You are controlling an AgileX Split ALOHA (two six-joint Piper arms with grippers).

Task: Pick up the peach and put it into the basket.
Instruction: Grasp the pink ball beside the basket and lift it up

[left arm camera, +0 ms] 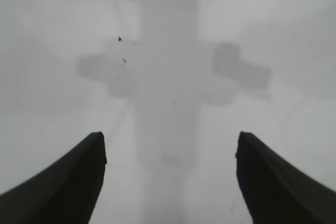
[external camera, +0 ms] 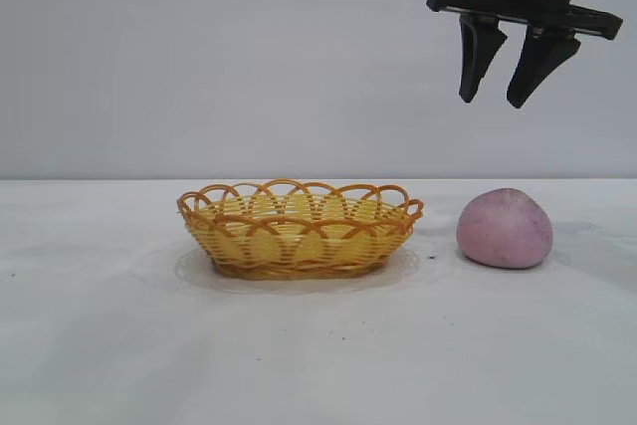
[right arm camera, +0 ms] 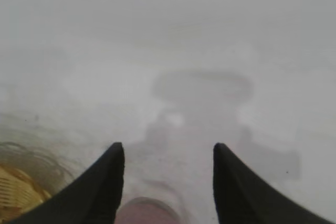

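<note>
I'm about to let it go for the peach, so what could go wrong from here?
1. The peach is a rounded lump; the open right claw, hanging above it and holding nothing, may pinch off-centre and squirt it sideways.
2. The basket is shallow and sits close beside the peach on the table, so a low carry could catch its looped rim and shove it.
3. Released from too high, the peach might roll out over the low wall.
</note>
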